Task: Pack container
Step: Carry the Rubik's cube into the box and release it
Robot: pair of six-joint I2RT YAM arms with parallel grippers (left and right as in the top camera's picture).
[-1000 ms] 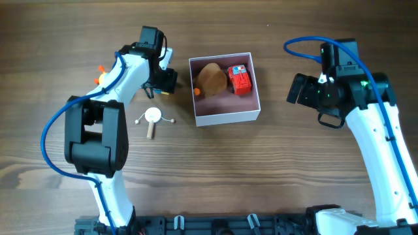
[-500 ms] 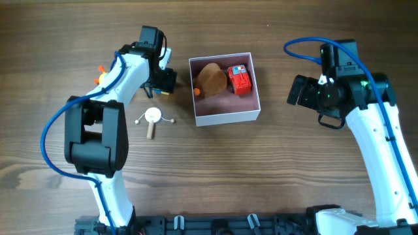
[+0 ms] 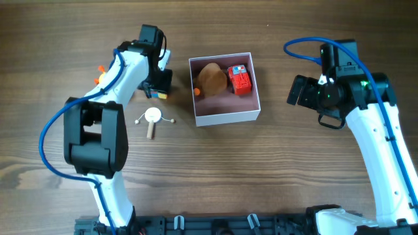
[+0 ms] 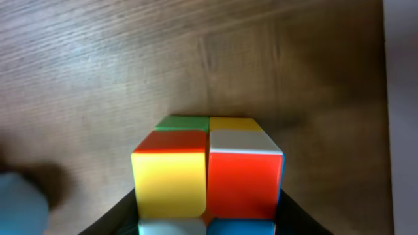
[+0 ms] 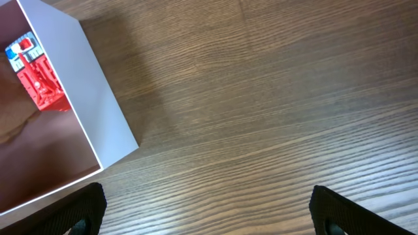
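Note:
The container (image 3: 225,116), a white square box with a pink inside, sits at the table's middle back. In it lie a brown rounded toy (image 3: 211,79), a red toy (image 3: 239,79) and a small orange piece (image 3: 196,91). My left gripper (image 3: 159,85) is just left of the box, shut on a multicoloured cube (image 4: 208,170) low over the wood; its jaws (image 4: 208,222) press against both sides of the cube. My right gripper (image 3: 299,90) is open and empty, to the right of the box. Its wrist view shows the box wall (image 5: 91,104), the red toy (image 5: 39,78) and spread fingers (image 5: 209,209).
A small white-and-wood toy with thin arms (image 3: 152,117) lies on the table below the left gripper. The box's white wall edge shows at the right of the left wrist view (image 4: 401,98).
My left gripper has shifted slightly left, away from the box, with the cube in it. The right arm and the box contents have not moved.

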